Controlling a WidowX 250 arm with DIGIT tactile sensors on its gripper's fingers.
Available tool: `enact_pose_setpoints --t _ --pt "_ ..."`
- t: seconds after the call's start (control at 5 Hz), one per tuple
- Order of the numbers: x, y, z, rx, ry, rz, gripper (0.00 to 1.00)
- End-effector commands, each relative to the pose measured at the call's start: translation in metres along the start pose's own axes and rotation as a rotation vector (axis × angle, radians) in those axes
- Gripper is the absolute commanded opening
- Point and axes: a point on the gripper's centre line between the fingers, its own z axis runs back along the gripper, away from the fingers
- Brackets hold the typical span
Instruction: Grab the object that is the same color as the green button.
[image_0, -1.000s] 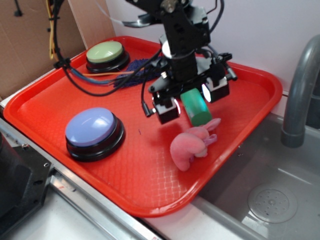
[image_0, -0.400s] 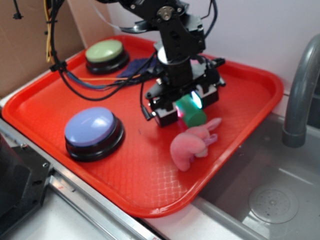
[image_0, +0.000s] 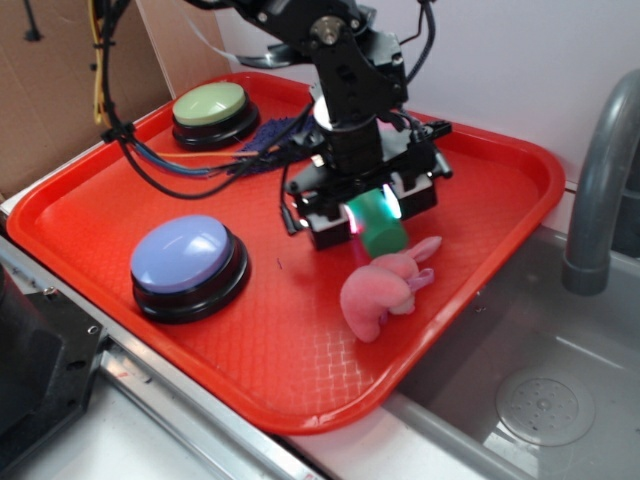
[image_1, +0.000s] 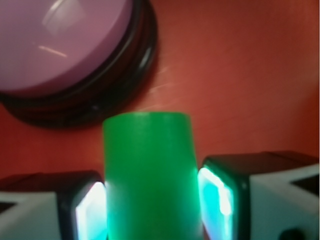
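A black robot arm reaches down over a red tray (image_0: 120, 215), its gripper (image_0: 368, 212) lowered near the tray's middle with the fingers (image_1: 220, 197) clamped on either side of a small green cylinder (image_0: 380, 222). In the wrist view the cylinder (image_1: 150, 175) fills the space between the two glowing pads, both pressed against its sides, with a lavender-domed button (image_1: 70, 50) on a black base lying beyond it on the red surface. From the exterior camera, whether the cylinder rests on the tray or sits slightly clear of it cannot be told. A pink plush toy (image_0: 385, 288) lies just beside the cylinder, toward the tray's near right edge. The green button (image_0: 212, 110), pale olive on a black base, stands at the tray's far left corner, well apart from the gripper, with a dark blue fuzzy cloth (image_0: 270, 135) next to it and partly hidden behind the arm and its cables. The lavender button (image_0: 188, 265) sits toward the tray's near left side. A gray faucet (image_0: 600, 190) rises over a sink (image_0: 520, 390) to the right of the tray.
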Motion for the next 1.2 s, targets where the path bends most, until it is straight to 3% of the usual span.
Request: enact_pose_setpoints --t 0.0,0.2,0.4,0.6,0.8,1.0 --pt "0.063 0.011 0.089 -0.085 0.110 -0.445 0.00" --pt "0.085 0.023 0.092 -0.065 0.185 -0.650 0.00" --pt "0.097 0.038 0.094 -0.003 0.220 -0.879 0.00" --pt "0.107 0.053 0.102 0.037 0.212 -0.967 0.00" --pt "0.113 0.064 0.108 0.012 0.133 -1.006 0.00" --pt "0.116 0.069 0.106 0.047 0.087 -0.972 0.00"
